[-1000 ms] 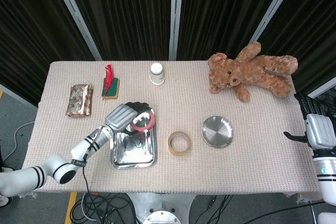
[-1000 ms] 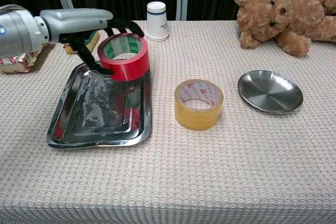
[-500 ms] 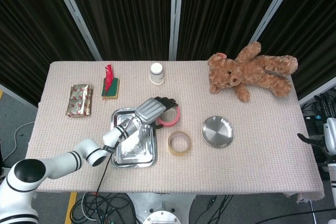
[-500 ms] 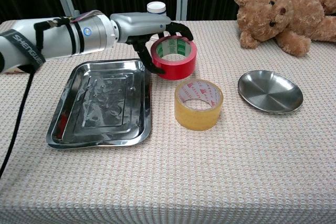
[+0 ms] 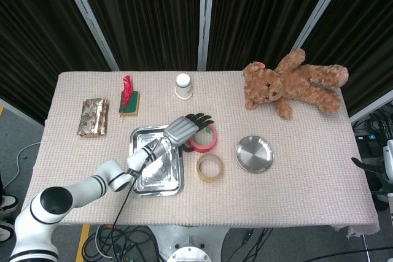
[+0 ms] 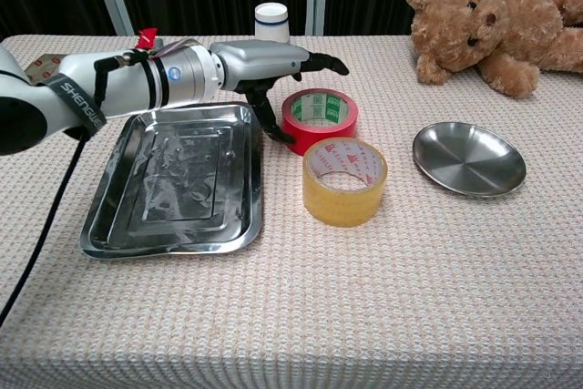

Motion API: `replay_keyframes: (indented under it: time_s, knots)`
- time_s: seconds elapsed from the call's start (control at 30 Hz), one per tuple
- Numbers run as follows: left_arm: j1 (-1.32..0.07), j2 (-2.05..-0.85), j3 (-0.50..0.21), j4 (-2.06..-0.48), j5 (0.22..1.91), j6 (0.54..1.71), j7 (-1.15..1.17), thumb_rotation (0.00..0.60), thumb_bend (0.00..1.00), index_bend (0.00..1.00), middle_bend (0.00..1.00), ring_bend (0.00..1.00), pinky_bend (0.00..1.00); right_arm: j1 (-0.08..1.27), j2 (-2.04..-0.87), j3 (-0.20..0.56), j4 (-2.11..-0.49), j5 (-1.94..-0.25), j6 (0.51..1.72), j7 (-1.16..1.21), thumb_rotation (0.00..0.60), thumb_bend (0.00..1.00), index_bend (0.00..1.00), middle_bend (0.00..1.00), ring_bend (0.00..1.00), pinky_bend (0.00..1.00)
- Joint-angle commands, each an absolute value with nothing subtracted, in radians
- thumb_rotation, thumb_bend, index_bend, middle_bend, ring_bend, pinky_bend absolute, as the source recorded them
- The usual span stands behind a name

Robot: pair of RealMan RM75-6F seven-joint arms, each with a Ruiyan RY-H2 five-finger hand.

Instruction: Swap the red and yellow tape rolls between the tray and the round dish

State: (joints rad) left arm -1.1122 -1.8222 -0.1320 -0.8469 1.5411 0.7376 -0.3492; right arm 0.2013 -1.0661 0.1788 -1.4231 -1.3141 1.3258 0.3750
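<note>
Left robot hand reaching out past the far right corner of the tray, fingers spread apart over the red tape roll, thumb hanging down beside the roll's left wall; holding nothing. Red tape roll lying flat on the surface, between tray and round dish, just behind the yellow tape roll. Yellow tape roll also flat on the surface, right of the tray, well apart from the round dish. Tray and round dish both bare. Right robot hand only partly visible at the right frame edge in the head view, off the surface; cannot tell how its fingers lie. Teddy bear at the far right, paper cup at the far middle.
</note>
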Motion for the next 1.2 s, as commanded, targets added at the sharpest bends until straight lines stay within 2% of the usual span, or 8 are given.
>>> replay_keyframes:
  time_s: [0.03,0.2,0.27,0.43,0.57,0.73,0.97,1.2]
  knots:
    - [-1.067,-1.752,-0.119,-0.919,1.538,0.794,-0.331,0.600,0.15,0.03,0.00,0.00,0.16,0.203,-1.066,0.181,-1.427,-1.319,1.326,0.370,0.600,0.00,0.00,0.00,0.00,0.00]
    - [-0.984,-1.585,-0.115,-1.131,1.530,0.907,-0.244,0.600,0.15,0.03,0.00,0.00,0.16,0.214,-1.063,0.189,-1.435,-1.327,1.319,0.357,0.600,0.00,0.00,0.00,0.00,0.00]
    - [-0.961,-1.517,-0.092,-1.239,1.550,0.929,-0.212,0.600,0.15,0.03,0.00,0.00,0.16,0.219,-1.060,0.194,-1.443,-1.330,1.319,0.352,0.600,0.00,0.00,0.00,0.00,0.00]
    - [-0.953,-1.487,-0.027,-1.360,1.636,0.947,-0.126,0.600,0.15,0.03,0.02,0.00,0.17,0.220,-1.045,0.206,-1.467,-1.333,1.328,0.360,0.600,0.00,0.00,0.00,0.00,0.00]
    - [-0.972,-1.552,-0.002,-1.334,1.721,0.975,-0.077,0.600,0.15,0.03,0.02,0.00,0.16,0.207,-1.022,0.211,-1.484,-1.331,1.341,0.386,0.600,0.00,0.00,0.00,0.00,0.00]
    - [-1.026,-1.624,-0.011,-1.247,1.774,0.975,-0.099,0.600,0.15,0.03,0.02,0.00,0.16,0.192,-1.011,0.214,-1.485,-1.317,1.346,0.398,0.600,0.00,0.00,0.00,0.00,0.00]
    - [-1.119,-1.688,-0.020,-1.149,1.813,0.926,-0.118,0.600,0.15,0.03,0.02,0.00,0.15,0.184,-1.025,0.207,-1.452,-1.311,1.331,0.428,0.600,0.00,0.00,0.00,0.00,0.00]
    - [-1.160,-1.702,-0.007,-1.126,1.803,0.858,-0.082,0.600,0.15,0.03,0.02,0.00,0.13,0.179,-1.039,0.207,-1.408,-1.310,1.322,0.471,0.600,0.00,0.00,0.00,0.00,0.00]
